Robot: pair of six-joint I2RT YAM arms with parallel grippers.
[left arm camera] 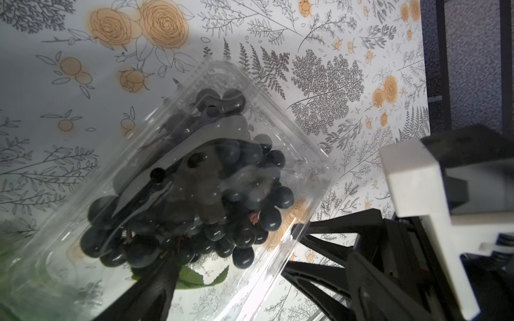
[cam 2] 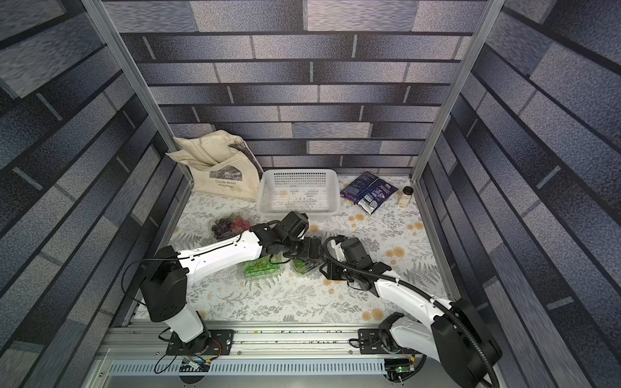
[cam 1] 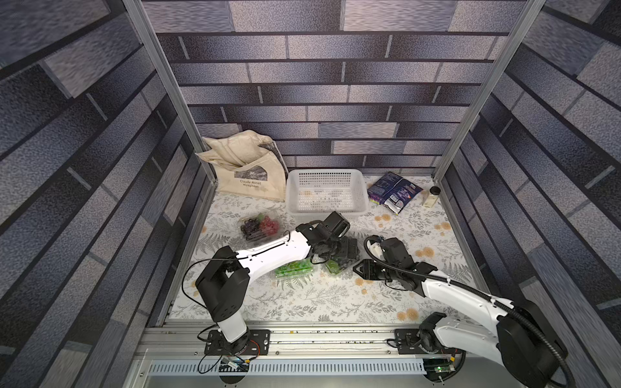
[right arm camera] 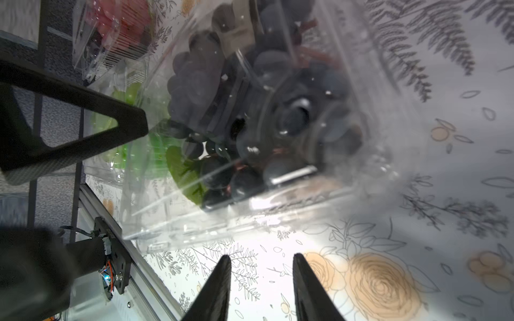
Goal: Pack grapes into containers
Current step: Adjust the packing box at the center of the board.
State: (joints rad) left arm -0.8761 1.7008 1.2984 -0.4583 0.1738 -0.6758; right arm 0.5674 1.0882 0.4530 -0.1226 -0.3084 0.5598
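Dark grapes (left arm camera: 244, 236) are seen lying in the centre clamshell (left arm camera: 292, 139), so the left gripper (left arm camera: 192, 186) is spread wide around them; right gripper (right arm camera: 261, 257) is moving just right, slightly parted and empty, likely to steady it

Container (left arm camera: 301, 159) clear glossy plastic; grapes (left arm camera: 244, 233) glossy; basket (cam 1: 325, 172) white plastic; tote (cam 1: 258, 188) matt cloth

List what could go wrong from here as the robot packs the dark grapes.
1. The leaf lies at the edge of the dark grapes' box; it may get pinched under the lid.
2. The open right gripper is close to that box; a nudge could slide it against the green grapes' box.
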